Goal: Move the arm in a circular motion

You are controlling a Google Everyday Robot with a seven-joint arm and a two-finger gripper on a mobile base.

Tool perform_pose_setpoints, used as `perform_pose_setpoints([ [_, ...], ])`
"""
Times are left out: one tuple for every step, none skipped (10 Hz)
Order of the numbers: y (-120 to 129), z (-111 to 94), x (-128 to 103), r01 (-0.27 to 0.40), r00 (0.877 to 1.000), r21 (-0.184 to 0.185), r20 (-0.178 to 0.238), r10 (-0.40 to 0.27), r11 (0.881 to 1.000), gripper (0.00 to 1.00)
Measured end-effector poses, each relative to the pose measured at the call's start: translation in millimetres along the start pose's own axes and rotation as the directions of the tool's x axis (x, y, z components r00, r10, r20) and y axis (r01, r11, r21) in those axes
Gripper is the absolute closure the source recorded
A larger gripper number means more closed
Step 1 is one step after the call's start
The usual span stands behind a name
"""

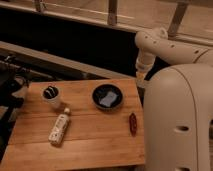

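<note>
I see the large white tubular arm (pixel 170 47) at the far right, its gripper (pixel 142 75) hanging just past the wooden desk's (pixel 100 142) far right corner; open or closed, I cannot tell. I'd sweep an even loop, well above the dark round bowl (pixel 107 96).

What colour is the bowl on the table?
Black bowl, camera view; gripper hangs by the far right corner of the table.

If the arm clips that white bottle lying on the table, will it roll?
Likely: the bottle lies on its side and looks rounded, so it would probably roll or spin. It looks plastic, probably light. The arm is off the table, far right; its tool is visible.
</note>
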Motion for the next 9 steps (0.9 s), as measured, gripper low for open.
perform_pose_setpoints([
  [4.2,0.9,-13.9,0.034,0.999,0.004,-0.010,-0.034,0.999,0.99],
  [10.6,1.5,-20.7,0.061,0.998,0.008,-0.025,-0.061,0.998,1.00],
  [20.8,2.0,-24.3,0.074,0.997,0.008,-0.031,-0.074,0.997,1.00],
  [37.6,2.2,-29.3,0.090,0.995,0.010,-0.031,-0.090,0.996,1.00],
  [62.7,1.2,-34.6,0.116,0.993,0.011,-0.034,-0.116,0.993,1.00],
  [78.1,-1.7,-38.1,0.135,0.990,0.015,-0.040,-0.134,0.991,1.00],
  [92.4,-4.4,-47.4,0.157,0.987,0.020,-0.044,-0.156,0.987,1.00],
  [110.3,-7.5,-65.6,0.189,0.981,0.029,-0.046,-0.188,0.981,1.00],
  [121.8,-10.4,-74.1,0.210,0.977,0.044,-0.045,-0.208,0.977,1.00],
])
